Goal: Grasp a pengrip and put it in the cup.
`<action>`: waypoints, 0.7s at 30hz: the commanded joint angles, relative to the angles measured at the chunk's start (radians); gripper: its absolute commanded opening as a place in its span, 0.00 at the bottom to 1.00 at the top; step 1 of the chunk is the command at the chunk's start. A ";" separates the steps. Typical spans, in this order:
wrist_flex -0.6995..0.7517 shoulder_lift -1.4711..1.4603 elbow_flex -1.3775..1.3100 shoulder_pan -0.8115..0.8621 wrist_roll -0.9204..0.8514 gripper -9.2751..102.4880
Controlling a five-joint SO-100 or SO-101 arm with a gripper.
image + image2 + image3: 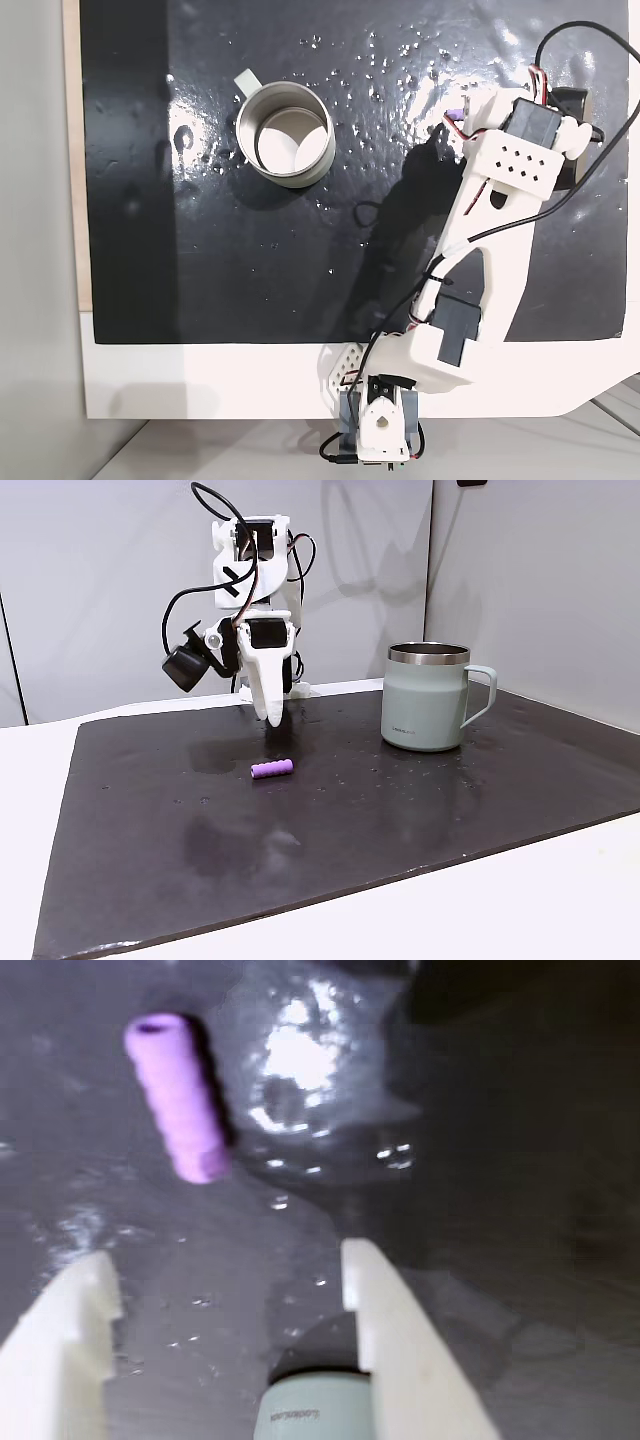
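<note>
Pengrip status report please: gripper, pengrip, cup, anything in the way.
Gripper open, empty, low over the mat. Pengrip lying flat just ahead of the fingertips, untouched. Cup upright, apart to the side. Nothing between gripper and pengrip.

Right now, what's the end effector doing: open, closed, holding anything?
End effector: open and empty, fingers spread above the mat; the purple pengrip lies on the mat just ahead of the fingertips, untouched.

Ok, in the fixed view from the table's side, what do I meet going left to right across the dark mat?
The small black camera on the arm → the white two-finger hand pointing down, with the tiny purple tube-shaped pengrip lying just below it → the round pale grey-green cup.
</note>
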 commanded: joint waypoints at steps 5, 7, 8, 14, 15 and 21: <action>-0.005 -0.061 -0.155 -0.025 0.021 0.28; -0.005 -0.083 -0.170 -0.025 0.021 0.28; -0.005 -0.095 -0.175 -0.025 0.021 0.28; -0.008 -0.133 -0.179 -0.015 -0.003 0.27; -0.014 -0.140 -0.181 -0.012 -0.008 0.27; -0.017 -0.196 -0.219 0.011 -0.034 0.27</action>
